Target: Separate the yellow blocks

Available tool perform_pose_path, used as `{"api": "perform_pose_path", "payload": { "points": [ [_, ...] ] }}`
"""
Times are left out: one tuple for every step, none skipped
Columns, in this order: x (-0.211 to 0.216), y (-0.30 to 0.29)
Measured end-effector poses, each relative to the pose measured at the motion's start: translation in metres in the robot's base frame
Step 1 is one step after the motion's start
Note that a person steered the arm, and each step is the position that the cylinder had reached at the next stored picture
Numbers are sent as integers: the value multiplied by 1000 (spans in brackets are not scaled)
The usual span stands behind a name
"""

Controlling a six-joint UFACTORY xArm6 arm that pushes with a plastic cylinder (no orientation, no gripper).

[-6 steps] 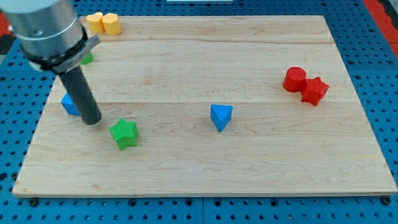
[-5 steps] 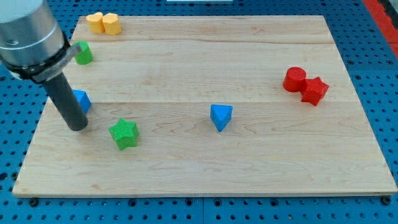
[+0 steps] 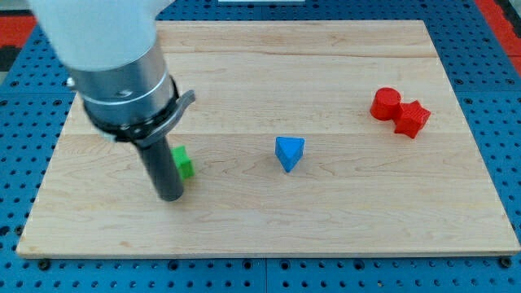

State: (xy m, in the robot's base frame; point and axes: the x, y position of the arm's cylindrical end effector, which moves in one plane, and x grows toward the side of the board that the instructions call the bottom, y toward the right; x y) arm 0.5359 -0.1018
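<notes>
Yellow blocks hidden behind the arm; my tip (image 3: 171, 196) beside half-covered green block (image 3: 184, 163); dark rod end effector.

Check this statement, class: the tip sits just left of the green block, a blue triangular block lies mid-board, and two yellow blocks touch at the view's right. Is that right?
Not quite. The two touching blocks at the view's right are red, a red cylinder and a red star-like block, as the camera view shows; no yellow block is visible. My tip is just left of the green block, and the blue triangular block lies mid-board.
</notes>
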Motion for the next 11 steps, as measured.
{"api": "perform_pose_path", "payload": {
  "points": [
    [14,-20],
    [2,-138],
    [-31,-202],
    [-85,-203],
    [-119,-203],
    [-212,-200],
    [-274,-199],
    [-308,-199],
    [-331,-170],
    [-322,-116],
    [-307,-74]
  ]
}}
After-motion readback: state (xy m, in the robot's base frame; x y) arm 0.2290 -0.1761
